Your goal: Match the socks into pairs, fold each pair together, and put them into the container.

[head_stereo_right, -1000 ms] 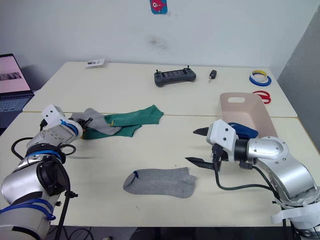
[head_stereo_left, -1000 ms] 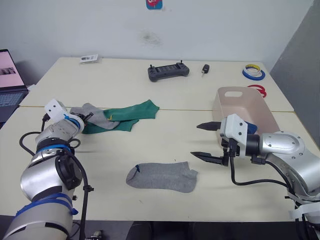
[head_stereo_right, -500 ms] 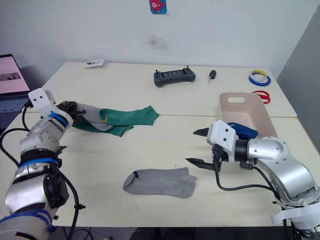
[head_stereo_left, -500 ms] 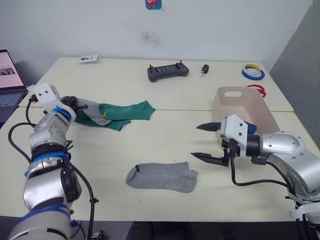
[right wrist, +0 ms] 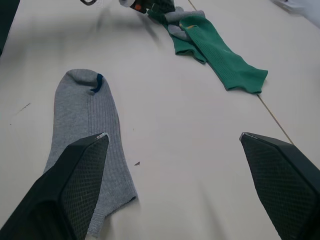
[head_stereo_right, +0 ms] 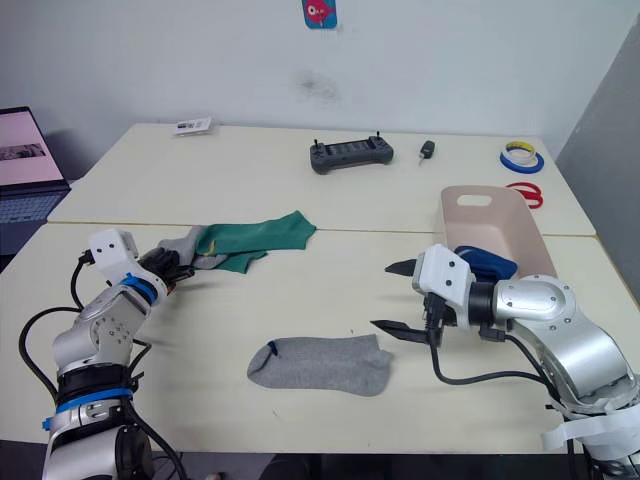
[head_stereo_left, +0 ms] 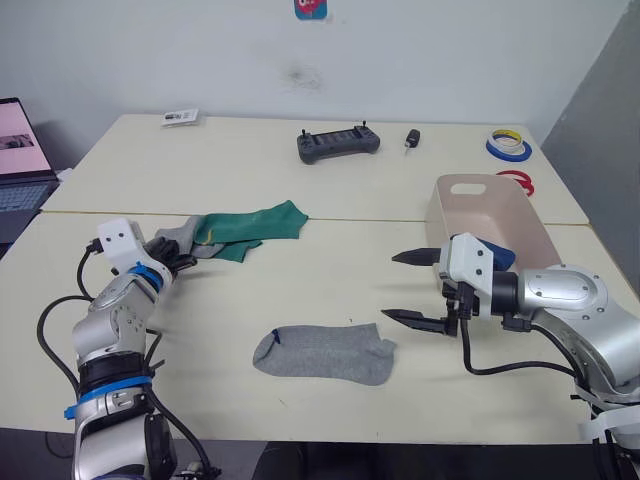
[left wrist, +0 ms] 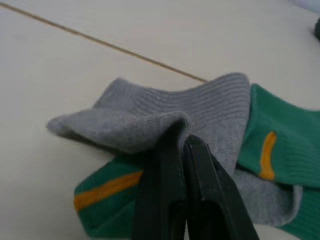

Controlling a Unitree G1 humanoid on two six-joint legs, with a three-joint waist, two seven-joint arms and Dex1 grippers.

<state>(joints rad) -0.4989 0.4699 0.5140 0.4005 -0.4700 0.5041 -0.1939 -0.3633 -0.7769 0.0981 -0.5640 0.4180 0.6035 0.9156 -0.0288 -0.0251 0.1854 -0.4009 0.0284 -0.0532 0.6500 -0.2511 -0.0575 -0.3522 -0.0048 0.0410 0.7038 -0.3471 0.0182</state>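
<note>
A grey sock (left wrist: 150,117) is pinched by its ribbed cuff between the closed fingers of the left gripper (left wrist: 185,145), at the left side of the table (head_stereo_left: 300,190). It lies bunched on top of the green socks (head_stereo_left: 250,225), which are stretched out flat from the gripper toward the middle of the table; yellow marks are seen on them near the grey cuff.

A second grey sock (head_stereo_left: 325,353) is laid flat near the front edge of the table, well apart from the bunch, with a small blue mark at its toe end.

The right gripper (head_stereo_left: 412,288) is held just to the right of that flat sock, its two fingers spread wide and nothing between them. It is not touching the sock.

The container (head_stereo_left: 520,215) is placed at the right side of the table, behind the right gripper. Something dark blue (head_stereo_right: 485,262) is seen inside it, partly hidden by the arm; what it is cannot be told for certain.
</note>
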